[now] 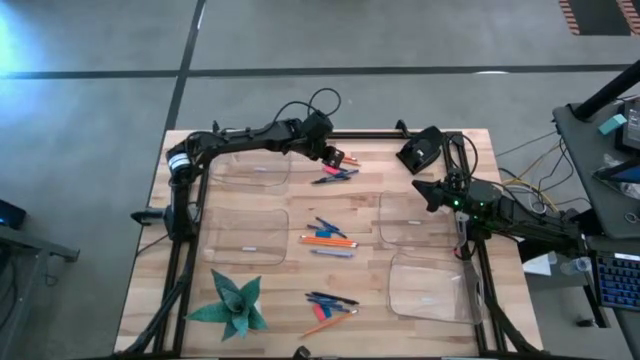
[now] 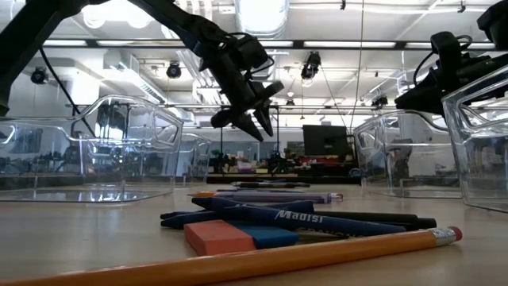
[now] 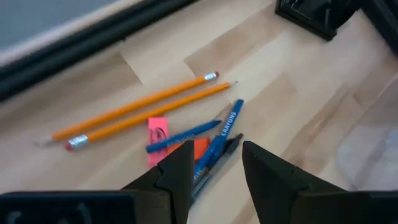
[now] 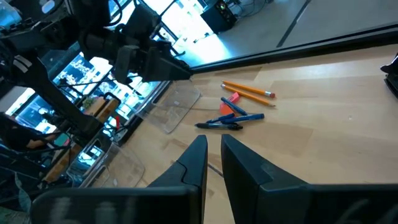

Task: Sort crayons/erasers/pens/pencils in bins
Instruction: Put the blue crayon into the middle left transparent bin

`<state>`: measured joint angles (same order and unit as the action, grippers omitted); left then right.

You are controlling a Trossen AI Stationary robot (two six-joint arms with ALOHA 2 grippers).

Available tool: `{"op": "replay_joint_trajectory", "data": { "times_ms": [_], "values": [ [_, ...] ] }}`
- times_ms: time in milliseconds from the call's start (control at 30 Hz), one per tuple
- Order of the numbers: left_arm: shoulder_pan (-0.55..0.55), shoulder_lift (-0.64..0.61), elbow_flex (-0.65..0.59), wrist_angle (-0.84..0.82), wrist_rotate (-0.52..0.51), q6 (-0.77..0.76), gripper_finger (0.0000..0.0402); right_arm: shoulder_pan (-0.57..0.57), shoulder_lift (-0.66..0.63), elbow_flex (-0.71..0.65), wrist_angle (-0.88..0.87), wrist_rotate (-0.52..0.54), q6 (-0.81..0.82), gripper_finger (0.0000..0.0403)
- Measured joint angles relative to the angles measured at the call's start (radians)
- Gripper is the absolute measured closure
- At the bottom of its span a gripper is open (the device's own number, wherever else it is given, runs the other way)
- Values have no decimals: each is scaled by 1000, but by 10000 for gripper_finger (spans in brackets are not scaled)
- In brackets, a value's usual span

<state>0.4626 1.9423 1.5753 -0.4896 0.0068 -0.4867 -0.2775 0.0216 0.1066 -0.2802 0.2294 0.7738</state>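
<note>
A wooden desk (image 1: 400, 325) carries four clear bins (image 1: 247, 236), two on each side. The left tool (image 3: 214, 165) hovers with fingers spread, holding nothing, above a far pile: two orange pencils (image 3: 140, 109), a pink eraser (image 3: 157, 130) and blue pens (image 3: 217, 144). The right tool (image 4: 213, 155) waits near the right bins, fingers nearly pressed together, empty.

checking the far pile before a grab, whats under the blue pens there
A pink eraser and an orange-red one lie partly under the blue pens. The left gripper's fingers hide the pens' near ends.
</note>
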Motion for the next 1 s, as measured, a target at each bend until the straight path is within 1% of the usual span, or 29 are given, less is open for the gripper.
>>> {"op": "replay_joint_trajectory", "data": {
  "times_ms": [100, 200, 400, 567, 633, 800, 1000],
  "values": [
    [0, 5, 7, 2, -18, 46, 278, 0, 0, 0, 0, 0, 0, 364],
    [0, 39, 34, -8, -19, 56, 278, 0, 0, 0, 0, 0, 0, 364],
    [-3, 162, 171, -126, -17, 91, 278, 0, 0, 0, 0, 0, 0, 364],
    [-10, 251, 292, -238, -14, 219, 278, 0, 0, 0, 0, 0, 0, 364],
    [-17, 276, 322, -270, -18, 271, 278, 0, 0, 0, 0, 0, 0, 364],
    [-30, 297, 343, -278, -33, 389, 278, 0, 0, 0, 0, 0, 0, 364],
    [-34, 298, 335, -245, -48, 448, 278, 0, 0, 0, 0, 0, 0, 364]
  ]
}}
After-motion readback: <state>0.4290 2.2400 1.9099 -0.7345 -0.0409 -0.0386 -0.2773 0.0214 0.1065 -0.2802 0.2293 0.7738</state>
